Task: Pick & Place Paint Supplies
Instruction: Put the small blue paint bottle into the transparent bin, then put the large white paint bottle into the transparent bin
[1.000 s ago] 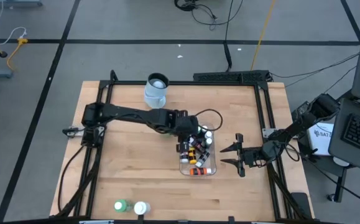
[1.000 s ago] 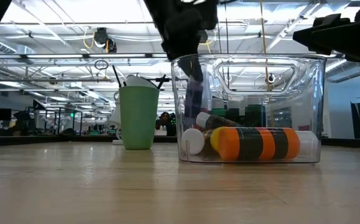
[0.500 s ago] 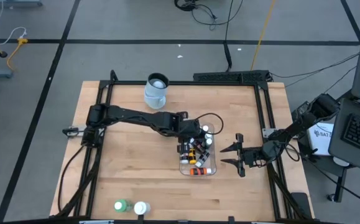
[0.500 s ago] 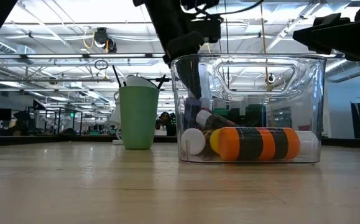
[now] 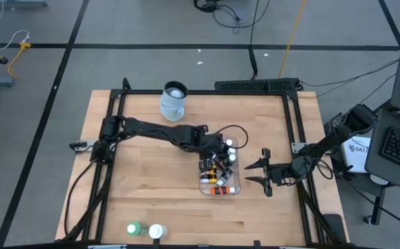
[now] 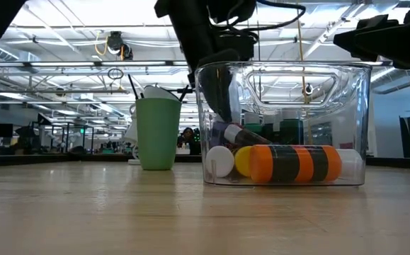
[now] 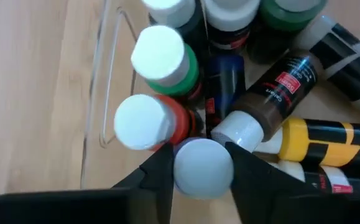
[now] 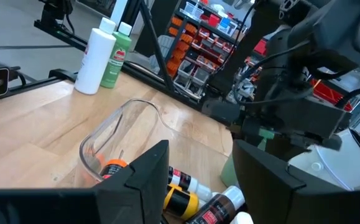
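Lowered further into the clear tub (image 5: 220, 173), left gripper (image 7: 198, 171) fingers straddle an upright white-capped bottle (image 7: 203, 168); right gripper (image 5: 261, 173) waits half-open.

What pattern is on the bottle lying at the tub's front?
Orange and black bands on the bottle, clearest in the low view.

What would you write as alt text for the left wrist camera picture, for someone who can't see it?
The left gripper has its two dark fingers on either side of a white bottle cap, just above a clear plastic tub. The tub is packed with small white-capped paint bottles, among them green, red, brown and yellow, on a wooden table.
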`<state>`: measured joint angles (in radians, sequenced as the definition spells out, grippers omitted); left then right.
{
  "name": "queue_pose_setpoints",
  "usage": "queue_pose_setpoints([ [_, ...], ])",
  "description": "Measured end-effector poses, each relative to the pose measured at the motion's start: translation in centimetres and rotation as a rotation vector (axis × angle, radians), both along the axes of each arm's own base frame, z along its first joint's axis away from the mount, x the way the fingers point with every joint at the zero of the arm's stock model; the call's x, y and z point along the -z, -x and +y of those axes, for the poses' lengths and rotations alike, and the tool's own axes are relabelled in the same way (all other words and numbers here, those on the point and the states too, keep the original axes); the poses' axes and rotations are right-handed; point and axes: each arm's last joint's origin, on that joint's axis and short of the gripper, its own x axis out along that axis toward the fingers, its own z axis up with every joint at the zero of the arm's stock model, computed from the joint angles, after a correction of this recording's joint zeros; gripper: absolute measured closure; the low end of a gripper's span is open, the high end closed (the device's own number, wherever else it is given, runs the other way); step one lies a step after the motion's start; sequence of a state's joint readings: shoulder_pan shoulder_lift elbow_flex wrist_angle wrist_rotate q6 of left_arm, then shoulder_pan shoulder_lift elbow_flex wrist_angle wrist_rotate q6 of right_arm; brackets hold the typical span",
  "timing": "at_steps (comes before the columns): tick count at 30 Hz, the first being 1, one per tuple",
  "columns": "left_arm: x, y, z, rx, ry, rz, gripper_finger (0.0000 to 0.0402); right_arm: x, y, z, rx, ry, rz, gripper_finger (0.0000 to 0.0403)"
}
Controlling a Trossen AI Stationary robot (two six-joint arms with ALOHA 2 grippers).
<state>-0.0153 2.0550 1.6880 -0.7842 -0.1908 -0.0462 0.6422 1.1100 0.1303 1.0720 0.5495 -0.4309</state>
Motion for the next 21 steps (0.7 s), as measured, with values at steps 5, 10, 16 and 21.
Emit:
queue_pose_setpoints([
  [5,-0.8,0.9,0.2,-0.087,-0.006,0.023,0.0197,0.0,0.0,0.0,0.0,0.0,0.001,0.0234],
  [10,-2.6,1.7,-0.1,-0.104,0.006,-0.005,0.0165,0.0,0.0,0.0,0.0,0.001,0.003,0.0234],
  [16,-7.4,4.0,-1.7,-0.049,0.009,-0.108,0.0181,0.0,0.0,0.0,0.0,0.0,0.0,0.0234],
  [21,-12.7,8.5,-5.2,0.061,0.016,-0.183,0.0247,0.0,0.0,0.0,0.0,0.001,0.002,0.0234],
])
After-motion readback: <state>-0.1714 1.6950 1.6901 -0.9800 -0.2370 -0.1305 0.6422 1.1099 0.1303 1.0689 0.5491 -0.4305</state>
